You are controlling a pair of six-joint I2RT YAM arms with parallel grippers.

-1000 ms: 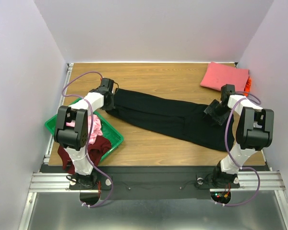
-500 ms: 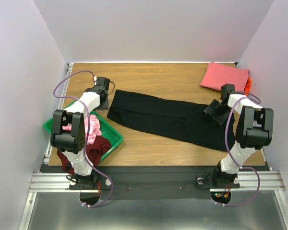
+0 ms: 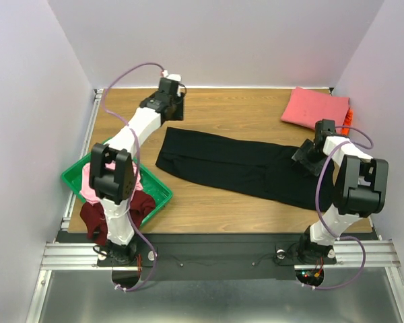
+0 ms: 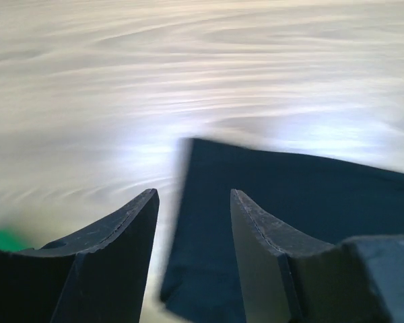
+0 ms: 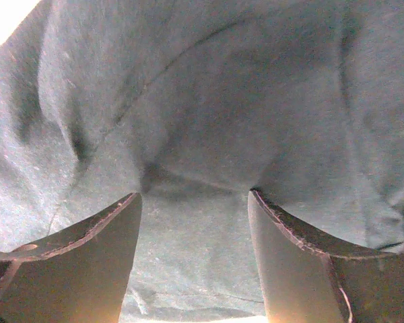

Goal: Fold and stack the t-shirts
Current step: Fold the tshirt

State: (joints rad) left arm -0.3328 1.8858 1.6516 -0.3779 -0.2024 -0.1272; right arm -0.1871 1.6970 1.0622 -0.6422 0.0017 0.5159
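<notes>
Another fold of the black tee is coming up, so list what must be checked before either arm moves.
1. The left fingers are apart with nothing between them: ok.
2. The right fingers are apart and not pinching cloth: ok. They stand spread at the right end of the black t-shirt.
3. Black t-shirt lying smooth: not ok. Creases show at its right end in the right wrist view.
4. Left corner of the black t-shirt reachable: looks ok. It lies on the table just ahead of the left fingers.
5. Stack spot ready: ok. The folded coral-pink t-shirt lies flat in the far right corner.
</notes>
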